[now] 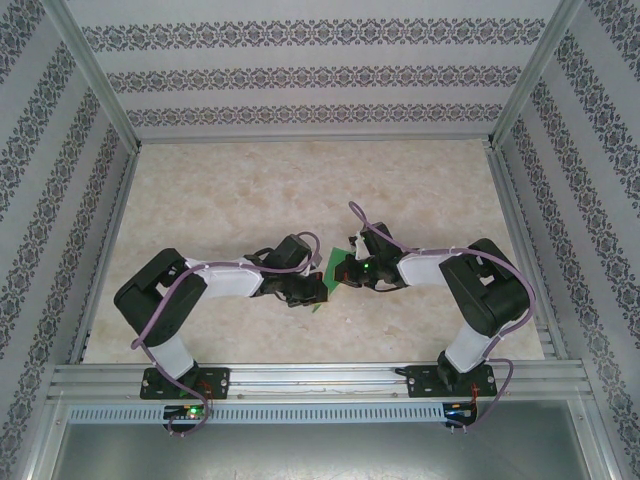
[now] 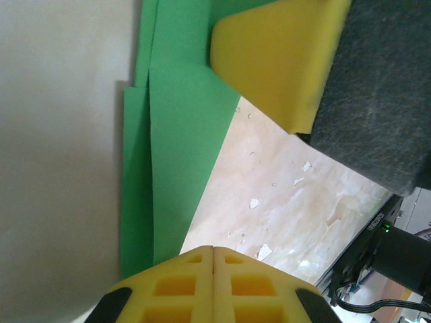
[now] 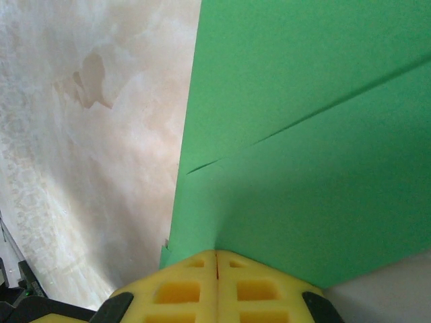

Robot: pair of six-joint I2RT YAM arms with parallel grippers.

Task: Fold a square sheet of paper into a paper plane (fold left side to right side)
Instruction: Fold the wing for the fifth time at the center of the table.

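Observation:
The square sheet of paper (image 1: 332,262) is bright green and lies folded in overlapping layers at the table's middle, between both arms. Whether it has a paper plane's shape I cannot tell. My left gripper (image 1: 314,291) is shut; in the left wrist view its yellow tips (image 2: 213,249) sit just beside the paper's (image 2: 182,148) slanted edge, nothing between them. My right gripper (image 1: 347,268) is shut too. Its tip (image 3: 215,253) rests against the green layers (image 3: 303,134), and its yellow finger (image 2: 276,60) lies on the paper's far part.
The marbled tabletop (image 1: 300,190) stretches beyond the arms. Aluminium rails (image 1: 320,375) run along the near edge and both sides. Patterned walls (image 1: 300,75) close in the back and the sides.

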